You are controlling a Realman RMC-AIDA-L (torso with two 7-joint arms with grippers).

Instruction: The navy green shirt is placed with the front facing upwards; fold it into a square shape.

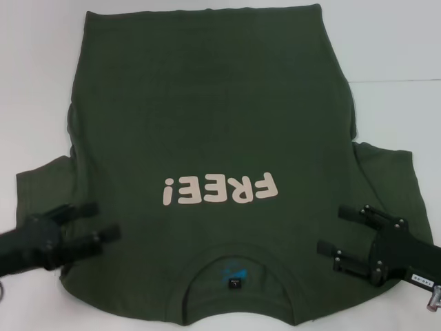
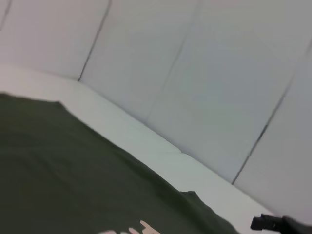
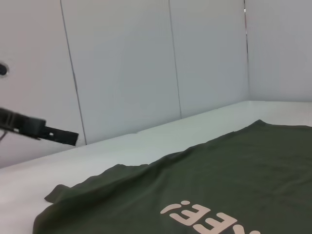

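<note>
The navy green shirt [image 1: 213, 131] lies spread flat on the white table, front up. Its cream "FREE!" lettering [image 1: 220, 189] reads upside down from my head, and the collar with the blue label [image 1: 234, 272] is nearest me. My left gripper [image 1: 107, 218] is open over the shirt's left shoulder, beside the sleeve [image 1: 41, 183]. Over the right shoulder, my right gripper [image 1: 331, 229] is also open, next to the other sleeve [image 1: 389, 179]. Nothing is between either pair of fingers. The left wrist view shows the shirt [image 2: 73, 170], and the right wrist view shows the shirt [image 3: 219, 185] too.
White table [image 1: 393, 62] surrounds the shirt, with bare strips at both sides and the far corners. White panelled walls [image 3: 126, 68] stand behind the table. The shirt's collar edge reaches almost to the near table edge.
</note>
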